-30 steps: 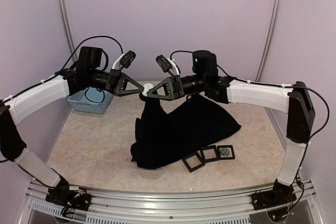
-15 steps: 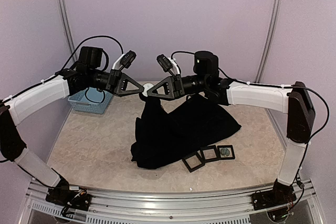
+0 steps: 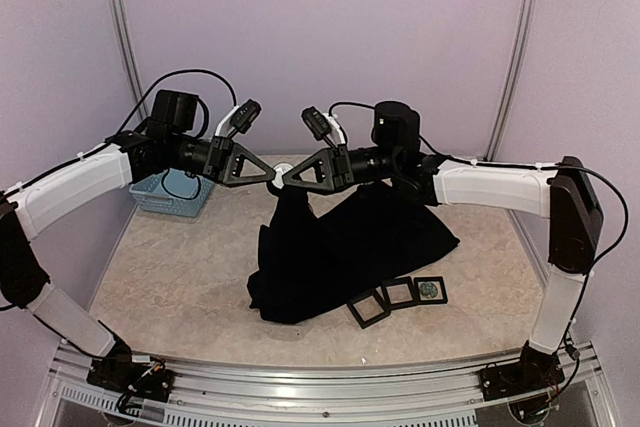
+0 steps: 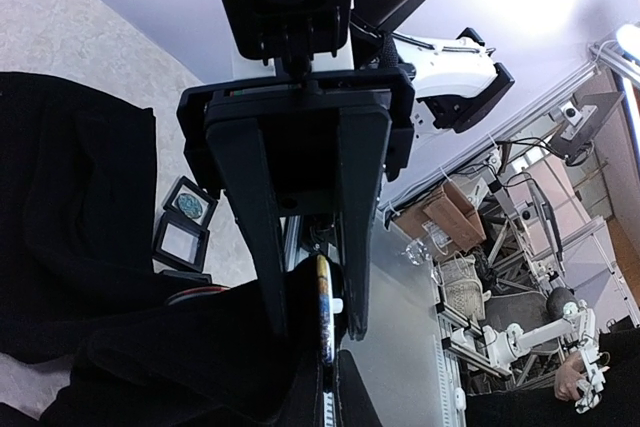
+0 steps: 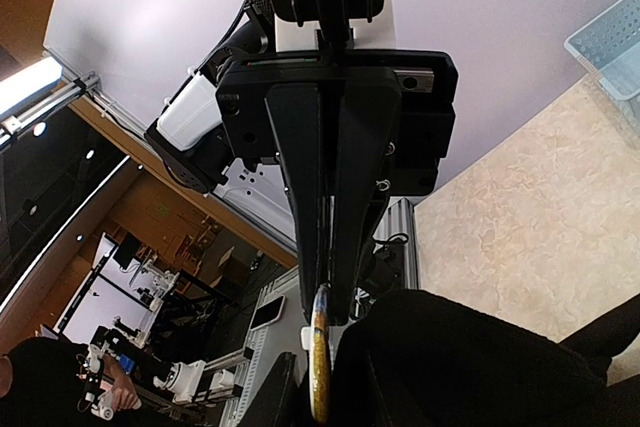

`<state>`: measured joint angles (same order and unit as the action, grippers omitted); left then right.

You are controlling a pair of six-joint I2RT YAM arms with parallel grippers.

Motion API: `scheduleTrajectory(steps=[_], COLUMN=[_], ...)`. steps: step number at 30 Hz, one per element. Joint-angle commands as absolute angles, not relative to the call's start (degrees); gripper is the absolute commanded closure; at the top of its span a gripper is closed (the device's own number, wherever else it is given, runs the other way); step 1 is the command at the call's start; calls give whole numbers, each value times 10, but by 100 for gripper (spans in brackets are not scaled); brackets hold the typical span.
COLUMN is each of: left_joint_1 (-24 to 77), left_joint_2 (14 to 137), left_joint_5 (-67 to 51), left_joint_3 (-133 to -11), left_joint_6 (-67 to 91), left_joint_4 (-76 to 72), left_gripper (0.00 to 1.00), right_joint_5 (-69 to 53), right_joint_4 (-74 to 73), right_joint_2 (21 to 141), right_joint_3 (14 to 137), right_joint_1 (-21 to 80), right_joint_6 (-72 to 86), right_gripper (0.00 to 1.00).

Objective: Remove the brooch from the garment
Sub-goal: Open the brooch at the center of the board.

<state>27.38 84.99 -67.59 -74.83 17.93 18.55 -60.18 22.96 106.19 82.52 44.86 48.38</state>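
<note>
Noting from the left: light-blue plastic basket (image 3: 170,194) is sitting well left of the brooch, out of play. Left gripper (image 3: 268,176) is reaching from the brooch's left, fingers pressed together on its edge, with the large floppy black fabric garment (image 3: 345,242) hanging below the brooch and pooling lower down. Small round white-faced brooch, yellowish at the rim (image 5: 320,367), is standing edge-on in the air between both grippers. Right gripper (image 4: 321,335) is straddling it from the right, fingers narrowly spread, seemingly not touching.

Risks: the right fingers are lining up on a thin rim, so they could be slipping off or catching cloth along with it. Pulling against a fastened pin could be tearing fabric, or dragging the brooch out of the left pinch and dropping everything.

Three small black square frames (image 3: 398,295) are lying below and right of the brooch.
</note>
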Motion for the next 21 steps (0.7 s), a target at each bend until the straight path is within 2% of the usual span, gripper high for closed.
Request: scheduleTrajectory(steps=[1,21], left_joint_1=[277,281], left_joint_2=[830,818], left_joint_5=[-672,-650], left_joint_3=[-758,-759], left_joint_6=[164,150], left_joint_4=[191,200], left_gripper=[100,100], right_joint_5=[-596,-542], right_joint_4=[254,250], right_joint_2=[1039,1046], right_joint_3=[818,804], right_joint_1=[443,443], right_joint_6=[497,540], right_gripper=[79,100])
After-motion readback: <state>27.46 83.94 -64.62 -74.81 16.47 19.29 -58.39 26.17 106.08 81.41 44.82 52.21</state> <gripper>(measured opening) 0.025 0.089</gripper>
